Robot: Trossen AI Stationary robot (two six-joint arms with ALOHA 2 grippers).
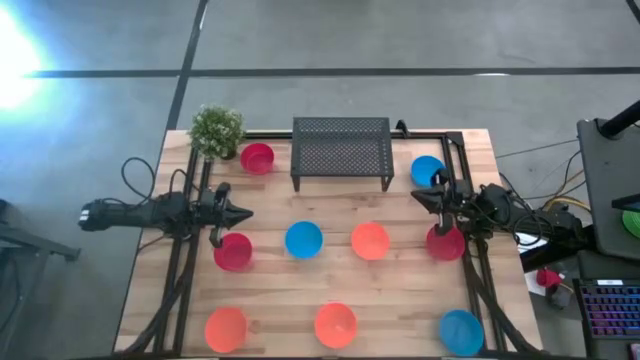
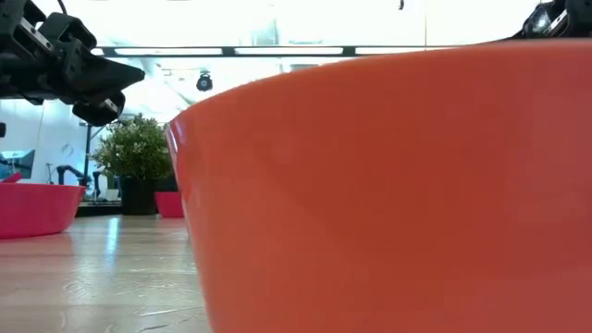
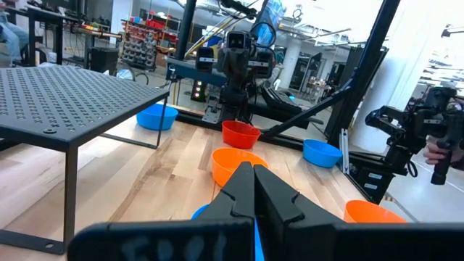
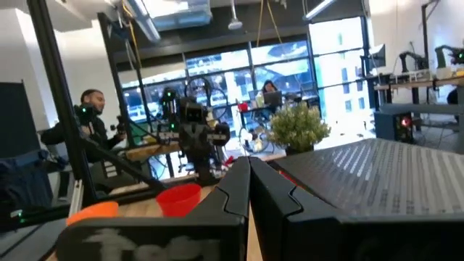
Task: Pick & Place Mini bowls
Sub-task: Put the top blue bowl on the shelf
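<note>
Nine mini bowls rest on their bases on the wooden table in the high view: red (image 1: 257, 157) and blue (image 1: 427, 170) at the far side; red (image 1: 233, 250), blue (image 1: 303, 239), orange (image 1: 370, 240) and red (image 1: 445, 242) in the middle row; orange (image 1: 226, 328), orange (image 1: 335, 324) and blue (image 1: 461, 331) near the front. My left gripper (image 1: 240, 213) hovers shut, just beyond the left red bowl. My right gripper (image 1: 418, 194) hovers shut between the far blue bowl and the right red bowl. The two grippers point at each other. Their shut fingers show in the left wrist view (image 3: 254, 185) and the right wrist view (image 4: 250, 181).
A black wire-mesh rack (image 1: 342, 150) stands at the far middle, a small potted plant (image 1: 216, 130) at the far left corner. Black frame rails run down both table sides. An orange bowl (image 2: 388, 185) fills the low view. A person (image 4: 90, 109) sits beyond the table.
</note>
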